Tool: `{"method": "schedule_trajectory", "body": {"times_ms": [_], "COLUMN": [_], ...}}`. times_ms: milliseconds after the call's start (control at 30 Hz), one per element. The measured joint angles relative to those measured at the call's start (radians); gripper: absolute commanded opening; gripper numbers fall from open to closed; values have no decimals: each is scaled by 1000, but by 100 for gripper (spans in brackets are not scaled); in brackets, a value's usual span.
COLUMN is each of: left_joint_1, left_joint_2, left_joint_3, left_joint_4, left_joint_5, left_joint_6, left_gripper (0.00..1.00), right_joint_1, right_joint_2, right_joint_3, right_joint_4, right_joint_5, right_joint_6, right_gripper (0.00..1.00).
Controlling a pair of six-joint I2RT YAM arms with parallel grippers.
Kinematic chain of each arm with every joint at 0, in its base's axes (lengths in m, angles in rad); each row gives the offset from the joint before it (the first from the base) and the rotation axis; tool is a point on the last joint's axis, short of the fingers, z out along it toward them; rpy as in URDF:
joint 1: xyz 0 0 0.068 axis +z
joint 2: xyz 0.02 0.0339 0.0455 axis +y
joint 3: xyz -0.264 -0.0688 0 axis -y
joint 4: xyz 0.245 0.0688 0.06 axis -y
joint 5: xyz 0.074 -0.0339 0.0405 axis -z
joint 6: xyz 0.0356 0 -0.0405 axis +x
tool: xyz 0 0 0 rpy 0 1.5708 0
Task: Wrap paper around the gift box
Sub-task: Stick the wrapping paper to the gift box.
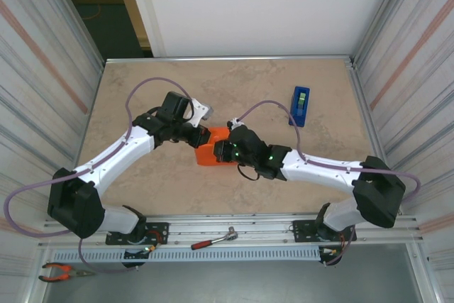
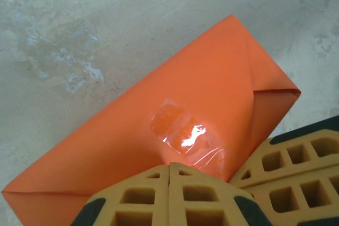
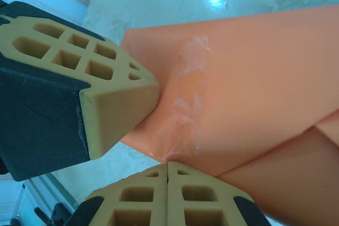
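Lying mid-worktop (image 1: 298, 189), the paper (image 2: 159, 93) hid the box fully, its long axis slanting across the left claw (image 2: 169, 165). This claw and the right claw (image 3: 167, 163), both shut and holding nothing, had their tips at the tape (image 2: 185, 138) from opposite sides, equally near.

On the beige table (image 1: 142, 90), the two grippers meet at the middle over a small parcel of orange paper (image 1: 208, 154). The left gripper (image 1: 201, 135) sits at its far-left edge and the right gripper (image 1: 224, 148) covers its right side. A blue tape dispenser (image 1: 301, 106) stands far right, well apart. A red-handled tool (image 1: 213, 240) lies on the near rail (image 1: 269, 226), and orange-handled pliers (image 1: 60, 272) lie at the near left corner.
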Motion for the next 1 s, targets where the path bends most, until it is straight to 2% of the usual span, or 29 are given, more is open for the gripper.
{"method": "schedule_trajectory", "body": {"times_ms": [333, 600, 800, 1000], "left_joint_1": [0, -6, -15, 6], "left_joint_2": [-1, -6, -3, -10], "left_joint_3": [0, 11, 66, 143], "left_joint_4": [11, -26, -77, -71], "left_joint_5": [-35, -3, 7, -1], "left_joint_6": [0, -1, -14, -50], "left_gripper": [0, 1, 37, 57], "right_joint_1": [1, -6, -90, -157], "right_joint_2": [30, -66, -133, -117], "right_joint_3": [6, 5, 17, 84], "right_joint_4": [49, -48, -89, -110], "right_joint_5": [3, -4, -11, -43], "right_joint_6": [0, -5, -36, -78], "right_gripper": [0, 0, 0, 0]}}
